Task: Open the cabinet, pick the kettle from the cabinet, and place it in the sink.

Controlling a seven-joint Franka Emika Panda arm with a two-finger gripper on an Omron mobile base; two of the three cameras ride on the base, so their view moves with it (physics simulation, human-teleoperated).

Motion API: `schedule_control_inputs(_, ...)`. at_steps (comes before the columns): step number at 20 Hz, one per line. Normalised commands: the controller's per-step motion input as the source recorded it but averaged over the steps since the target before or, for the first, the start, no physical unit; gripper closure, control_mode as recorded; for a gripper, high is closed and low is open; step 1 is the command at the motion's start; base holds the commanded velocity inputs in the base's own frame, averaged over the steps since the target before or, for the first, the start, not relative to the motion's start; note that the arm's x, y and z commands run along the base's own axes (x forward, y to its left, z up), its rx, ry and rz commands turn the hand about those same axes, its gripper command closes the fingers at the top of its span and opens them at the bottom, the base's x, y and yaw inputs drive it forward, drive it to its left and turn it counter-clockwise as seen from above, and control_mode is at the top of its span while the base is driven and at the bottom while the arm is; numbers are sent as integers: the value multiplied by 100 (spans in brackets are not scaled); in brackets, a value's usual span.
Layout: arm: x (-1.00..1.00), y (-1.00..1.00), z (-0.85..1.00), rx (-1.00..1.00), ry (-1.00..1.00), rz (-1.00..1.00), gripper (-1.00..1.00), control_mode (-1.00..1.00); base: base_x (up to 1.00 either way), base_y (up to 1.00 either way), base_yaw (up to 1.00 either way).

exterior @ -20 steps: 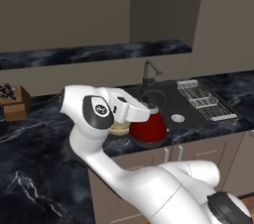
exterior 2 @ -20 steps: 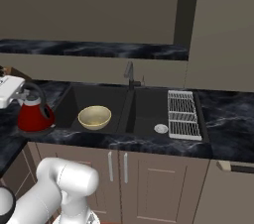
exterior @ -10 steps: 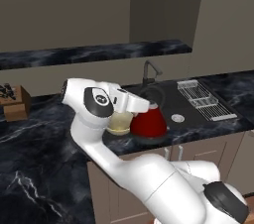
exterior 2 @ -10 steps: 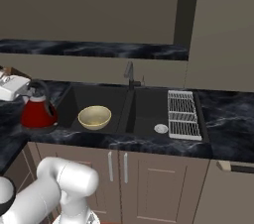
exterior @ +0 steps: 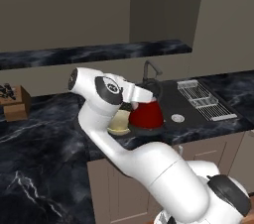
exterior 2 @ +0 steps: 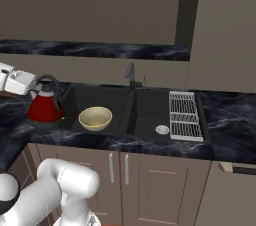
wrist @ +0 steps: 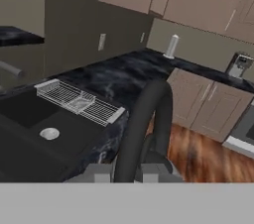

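Gripping the kettle handle, the pincer is clamped tight.

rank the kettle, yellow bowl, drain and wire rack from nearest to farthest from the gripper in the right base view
1. red kettle, held by its black handle in the gripper, at the sink's left edge.
2. yellow bowl, in the left basin.
3. silver drain, in the right basin.
4. wire rack, far right, just beyond the drain.

Black marble counter; beige base cabinets (wood floor).
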Motion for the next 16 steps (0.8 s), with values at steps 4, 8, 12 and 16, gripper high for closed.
schedule_control_inputs(4,26,-27,-8,11,0,25,100,-100,0,0,0)
schedule_control_inputs(8,27,-29,-12,8,0,27,100,-100,0,0,0)
schedule_control_inputs(12,29,-29,-13,4,0,25,100,-100,0,0,0)
schedule_control_inputs(16,29,-17,-20,0,0,19,100,-100,0,0,0)
